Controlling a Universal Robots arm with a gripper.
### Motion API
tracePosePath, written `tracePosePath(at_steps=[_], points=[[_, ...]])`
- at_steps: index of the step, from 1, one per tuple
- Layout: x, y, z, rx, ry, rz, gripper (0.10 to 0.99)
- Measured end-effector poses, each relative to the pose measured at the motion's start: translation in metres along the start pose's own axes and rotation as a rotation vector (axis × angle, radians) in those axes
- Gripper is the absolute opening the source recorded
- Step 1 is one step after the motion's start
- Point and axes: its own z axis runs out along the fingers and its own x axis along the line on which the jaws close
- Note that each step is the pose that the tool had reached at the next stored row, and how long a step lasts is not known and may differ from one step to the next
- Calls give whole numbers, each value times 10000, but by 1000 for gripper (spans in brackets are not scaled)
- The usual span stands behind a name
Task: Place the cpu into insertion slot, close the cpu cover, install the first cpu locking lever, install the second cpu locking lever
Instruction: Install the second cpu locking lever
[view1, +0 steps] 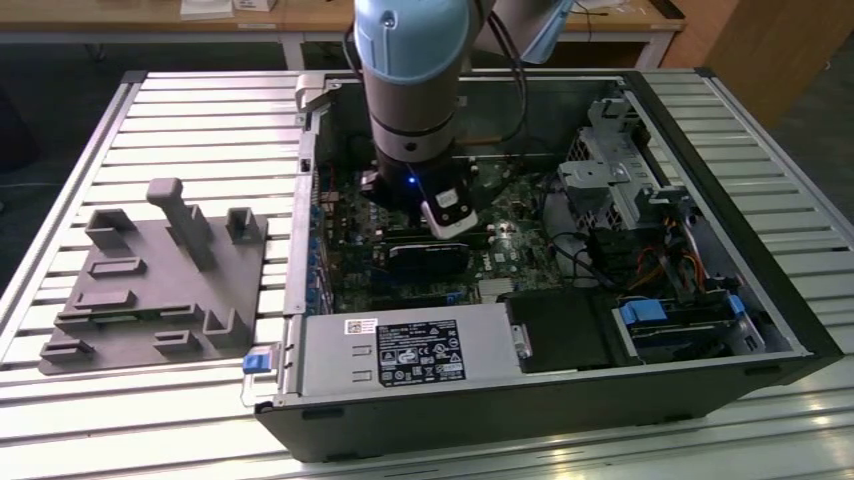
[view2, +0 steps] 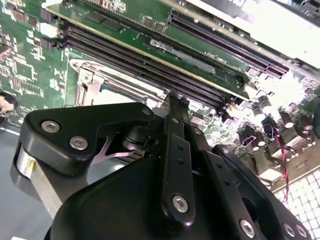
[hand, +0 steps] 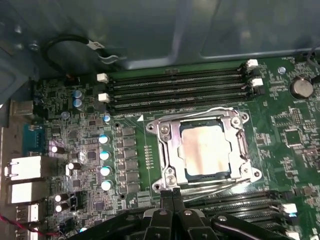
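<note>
Gripper fingers (hand: 172, 200) are pressed together, holding nothing, just beside the cpu cover (hand: 167, 150), which lies shut over the cpu (hand: 206, 150) in the insertion slot near the motherboard's (hand: 125, 150) middle. Thin locking levers probably feel springy; press their ends.

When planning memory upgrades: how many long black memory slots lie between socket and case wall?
4 black slots, side by side; more beyond the socket are partly hidden.
</note>
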Motion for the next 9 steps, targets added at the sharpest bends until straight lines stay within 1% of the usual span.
tracePosePath(at_steps=[2,5,9], points=[[11,-12,14,-113,22,-48,106],[26,-30,35,-256,51,-115,106],[38,-47,67,-421,86,-194,106]])
